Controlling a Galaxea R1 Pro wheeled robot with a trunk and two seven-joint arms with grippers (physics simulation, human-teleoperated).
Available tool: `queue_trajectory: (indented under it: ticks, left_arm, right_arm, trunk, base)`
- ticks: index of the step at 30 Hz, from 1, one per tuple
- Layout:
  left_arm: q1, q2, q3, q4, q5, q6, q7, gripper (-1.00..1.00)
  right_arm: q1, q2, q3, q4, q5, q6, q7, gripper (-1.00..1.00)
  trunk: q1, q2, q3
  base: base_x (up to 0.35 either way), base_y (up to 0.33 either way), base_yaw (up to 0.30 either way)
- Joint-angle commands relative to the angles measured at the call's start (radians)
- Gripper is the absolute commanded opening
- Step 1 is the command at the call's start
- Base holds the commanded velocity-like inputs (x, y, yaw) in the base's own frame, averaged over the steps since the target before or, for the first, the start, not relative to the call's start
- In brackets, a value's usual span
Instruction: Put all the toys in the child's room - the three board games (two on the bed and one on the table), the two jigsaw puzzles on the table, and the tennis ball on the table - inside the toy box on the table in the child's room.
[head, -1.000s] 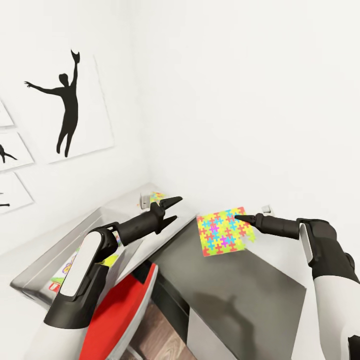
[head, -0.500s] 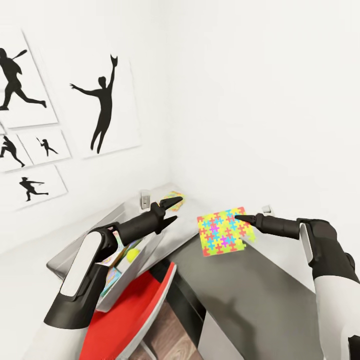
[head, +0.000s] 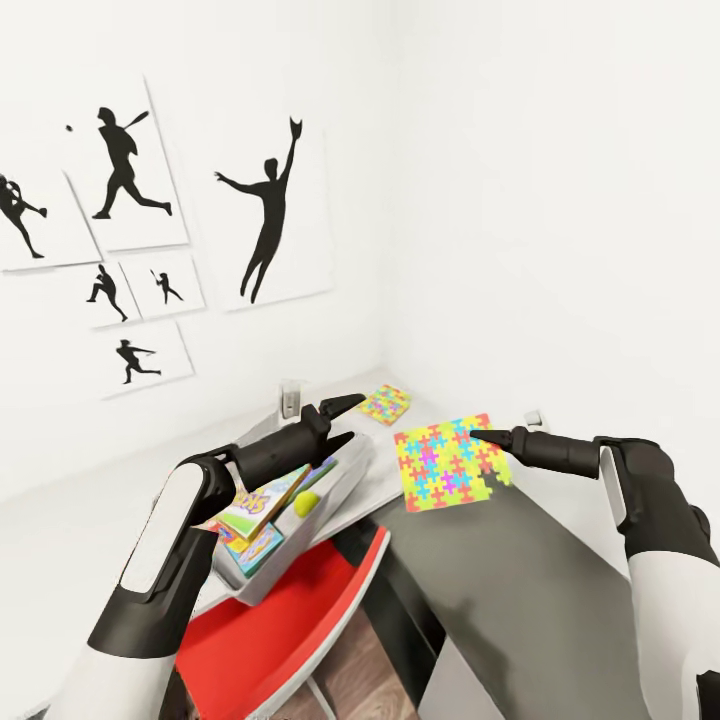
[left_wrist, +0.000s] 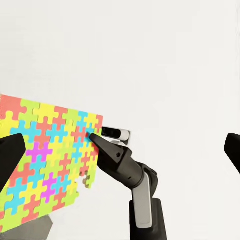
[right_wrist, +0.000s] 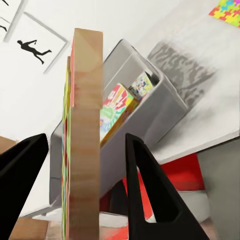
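While the right gripper (head: 478, 435) carries one jigsaw puzzle (head: 448, 463), fingers closed on its edge, the toy box (head: 322, 507) near the counter's (head: 520, 560) corner holds board games (head: 262, 502) and tennis ball (head: 303, 506); the second puzzle (head: 385, 404) remains out, left gripper (head: 343, 419) open, empty.

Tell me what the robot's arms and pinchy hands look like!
Both arms wear smooth white shells over dark grey, nearly black joints. Each narrows into a slim dark wrist. The left end effector has two black pointed fingers, shaped like long beaks. The right end effector looks the same: dark and tapered, with a white panel showing farther up its arm. No cables or markings are visible.
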Motion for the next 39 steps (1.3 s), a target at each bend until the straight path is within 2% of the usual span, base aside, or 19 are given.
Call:
queue_trajectory:
  ticks: [1,39]
  left_arm:
    - [-0.001,-0.001,0.001,0.0,0.01,0.002,0.01,1.0]
    - [-0.001,-0.003,0.0,0.0,0.003,0.0,0.013,1.0]
  right_arm:
    - [-0.001,0.0,-0.002,-0.001,0.006,0.007,0.008,-1.0]
    - [0.001,0.0,-0.002,-0.001,0.007,0.007,0.008,-1.0]
  trunk:
    - [0.001,-0.002,-0.002]
    - [0.001,-0.002,0.019]
  base:
    - [0.0,0.0,0.28]
    - [0.0,0.0,0.28]
